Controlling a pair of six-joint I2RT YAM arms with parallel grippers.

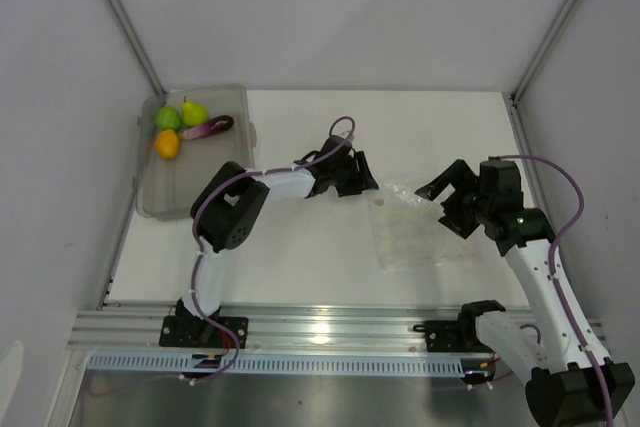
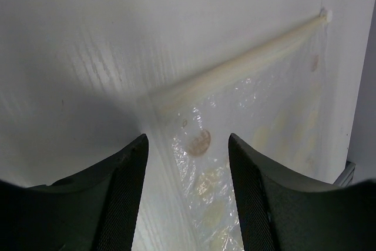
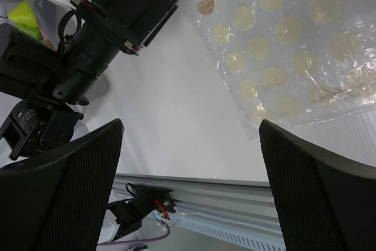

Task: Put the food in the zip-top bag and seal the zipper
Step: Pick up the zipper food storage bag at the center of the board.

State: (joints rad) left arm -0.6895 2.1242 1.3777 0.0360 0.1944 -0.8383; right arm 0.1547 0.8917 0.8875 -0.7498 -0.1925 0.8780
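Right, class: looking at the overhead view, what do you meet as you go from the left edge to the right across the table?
Grey bin holding the toy food → left gripper → zip-top bag. The right gripper overlaps the bag in this view, so it is left out of the order.

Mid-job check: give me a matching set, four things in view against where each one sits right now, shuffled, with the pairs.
1 orange-yellow round toy fruit
2 clear floppy zip-top bag
3 left gripper
4 right gripper

a at the bag's corner by its red dot
b inside translucent grey bin
c flat on white table
d open, at the bag's right edge

Pairs: 1-b; 2-c; 3-a; 4-d
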